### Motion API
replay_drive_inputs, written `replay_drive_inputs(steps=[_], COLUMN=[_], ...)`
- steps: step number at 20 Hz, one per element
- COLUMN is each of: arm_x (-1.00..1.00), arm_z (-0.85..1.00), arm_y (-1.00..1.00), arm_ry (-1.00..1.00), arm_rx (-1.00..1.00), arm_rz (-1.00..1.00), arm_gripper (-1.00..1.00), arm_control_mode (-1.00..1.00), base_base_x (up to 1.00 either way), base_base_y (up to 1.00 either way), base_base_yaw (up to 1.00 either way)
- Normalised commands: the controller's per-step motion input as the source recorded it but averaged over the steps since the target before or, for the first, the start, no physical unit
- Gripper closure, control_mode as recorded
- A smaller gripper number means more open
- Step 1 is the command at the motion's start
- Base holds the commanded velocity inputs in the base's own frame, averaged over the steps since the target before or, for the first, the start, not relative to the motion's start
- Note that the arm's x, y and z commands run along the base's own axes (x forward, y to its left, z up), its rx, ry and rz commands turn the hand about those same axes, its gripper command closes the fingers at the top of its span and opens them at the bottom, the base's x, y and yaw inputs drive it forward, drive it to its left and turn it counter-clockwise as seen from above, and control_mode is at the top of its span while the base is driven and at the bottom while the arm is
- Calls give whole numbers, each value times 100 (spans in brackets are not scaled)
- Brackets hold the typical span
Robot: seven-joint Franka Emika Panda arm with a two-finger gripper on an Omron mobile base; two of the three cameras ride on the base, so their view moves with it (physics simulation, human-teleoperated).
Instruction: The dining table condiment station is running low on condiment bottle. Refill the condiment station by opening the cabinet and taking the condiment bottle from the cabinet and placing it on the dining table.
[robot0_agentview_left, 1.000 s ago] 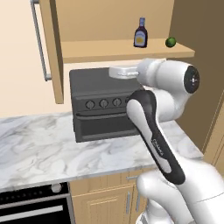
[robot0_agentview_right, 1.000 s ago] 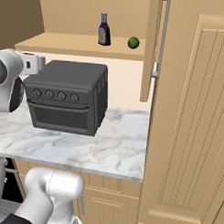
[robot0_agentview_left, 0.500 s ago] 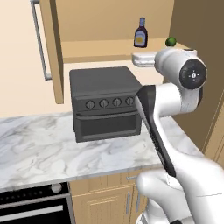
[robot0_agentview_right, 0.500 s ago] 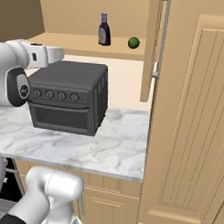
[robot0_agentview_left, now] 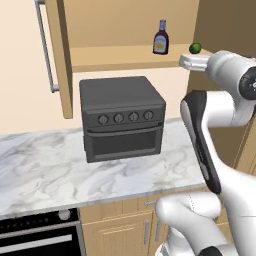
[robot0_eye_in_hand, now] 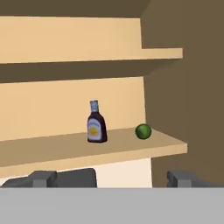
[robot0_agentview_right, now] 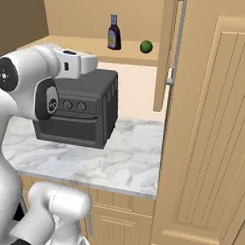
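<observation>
Jaws wide apart, holding nothing, aimed at the open cabinet (robot0_agentview_left: 60,55). Bottle (robot0_eye_in_hand: 96,124) upright on the lower shelf (robot0_eye_in_hand: 52,148), well beyond the fingertips (robot0_eye_in_hand: 43,177); green fruit (robot0_eye_in_hand: 143,131) near it. Toaster oven (robot0_agentview_left: 121,117) on the marble table (robot0_agentview_left: 50,170) below.

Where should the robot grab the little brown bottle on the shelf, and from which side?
Probably around the wide brown body of the condiment bottle, just below its rounded shoulders, coming straight in from the open front of the cabinet. It stands upright, its blue neck looks too thin to hold firmly, and the green fruit sits apart, so the claw has room either side.
</observation>
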Motion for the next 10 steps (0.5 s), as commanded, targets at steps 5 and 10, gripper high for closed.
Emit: replay_drive_inputs(steps=[5, 10], arm_x=[21, 46], arm_z=[0, 2], arm_y=[-65, 6], arm_ry=[-4, -1], arm_rx=[10, -1], arm_rz=[6, 5], arm_gripper=[-100, -100], arm_control_mode=[-100, -100], base_base_x=[0, 0], base_base_y=[0, 0], base_base_yaw=[0, 0])
